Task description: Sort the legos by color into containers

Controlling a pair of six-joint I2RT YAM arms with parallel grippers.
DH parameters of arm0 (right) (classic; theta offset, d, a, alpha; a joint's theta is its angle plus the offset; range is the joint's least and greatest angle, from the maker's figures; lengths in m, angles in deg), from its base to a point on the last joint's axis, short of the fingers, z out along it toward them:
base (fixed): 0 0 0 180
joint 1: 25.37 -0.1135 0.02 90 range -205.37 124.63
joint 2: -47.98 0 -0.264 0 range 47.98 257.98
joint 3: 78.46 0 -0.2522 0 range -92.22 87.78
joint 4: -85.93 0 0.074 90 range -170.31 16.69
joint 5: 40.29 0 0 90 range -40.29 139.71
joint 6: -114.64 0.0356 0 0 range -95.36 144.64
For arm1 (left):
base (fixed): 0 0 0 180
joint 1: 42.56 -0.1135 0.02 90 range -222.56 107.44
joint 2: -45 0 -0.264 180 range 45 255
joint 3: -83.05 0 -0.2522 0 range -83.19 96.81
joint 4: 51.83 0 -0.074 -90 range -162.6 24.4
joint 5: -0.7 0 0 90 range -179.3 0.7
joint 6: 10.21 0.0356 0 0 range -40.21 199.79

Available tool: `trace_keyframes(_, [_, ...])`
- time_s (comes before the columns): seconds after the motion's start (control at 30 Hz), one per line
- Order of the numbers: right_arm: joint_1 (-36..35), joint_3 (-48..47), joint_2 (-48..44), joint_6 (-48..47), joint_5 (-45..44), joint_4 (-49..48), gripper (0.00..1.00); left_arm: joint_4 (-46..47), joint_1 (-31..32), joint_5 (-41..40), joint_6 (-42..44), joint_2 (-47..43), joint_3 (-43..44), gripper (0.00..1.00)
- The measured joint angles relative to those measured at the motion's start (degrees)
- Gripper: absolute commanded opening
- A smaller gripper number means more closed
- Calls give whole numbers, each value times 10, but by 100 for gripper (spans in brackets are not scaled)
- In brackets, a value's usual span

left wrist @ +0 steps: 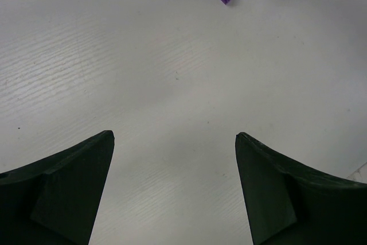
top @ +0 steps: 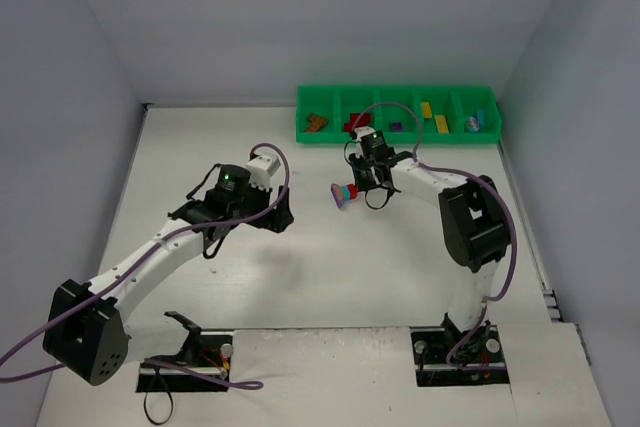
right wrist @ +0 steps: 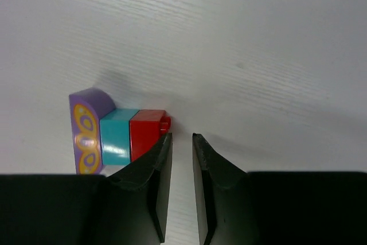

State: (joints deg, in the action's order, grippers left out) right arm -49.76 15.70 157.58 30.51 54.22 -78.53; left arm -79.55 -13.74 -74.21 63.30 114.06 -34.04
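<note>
The table (top: 300, 277) carried the green tray (top: 398, 90) at its far right, five compartments in a row. The left gripper (left wrist: 175, 136) hung over bare table, its fingers spread wide with nothing between them. The right gripper (right wrist: 182, 136) was low over the table, its fingers nearly together with only a thin, empty gap. Just beside one finger lay the stack (right wrist: 117, 139) on its side: purple, light blue, then red, red end nearest. In the tray, left to right, were brown bricks (top: 317, 122), red bricks (top: 357, 121), a purple brick (top: 396, 127), yellow bricks (top: 433, 115) and a light-blue piece (top: 474, 122).
</note>
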Motion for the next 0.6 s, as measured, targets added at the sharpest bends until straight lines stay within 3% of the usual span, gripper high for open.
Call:
trace_keyframes(0.47, [-75, 40, -10, 3, 39, -53, 17, 15, 12, 30, 76, 2, 0, 80])
trace_keyframes(0.6, [-82, 55, -22, 6, 60, -54, 18, 21, 16, 36, 109, 40, 22, 80])
